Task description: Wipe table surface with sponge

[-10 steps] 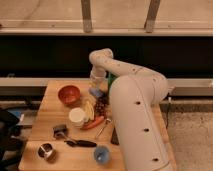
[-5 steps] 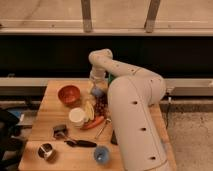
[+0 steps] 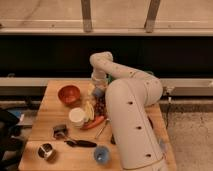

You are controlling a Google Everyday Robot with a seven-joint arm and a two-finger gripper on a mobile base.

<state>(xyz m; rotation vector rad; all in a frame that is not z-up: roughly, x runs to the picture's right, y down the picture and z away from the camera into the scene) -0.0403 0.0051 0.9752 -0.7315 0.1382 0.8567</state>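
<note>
Tool low over far side of table, just right of red bowl, pointing down. Spread or pressed together: cannot tell. Small bluish item, apparently sponge, right of red bowl, directly beneath tool; contact unclear. White cup just in front of red bowl. Blue cup and metal cup well in front of red bowl.

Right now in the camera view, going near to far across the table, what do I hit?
metal cup → white cup → red bowl → gripper, over the far side of the table, just right of the red bowl.
</note>
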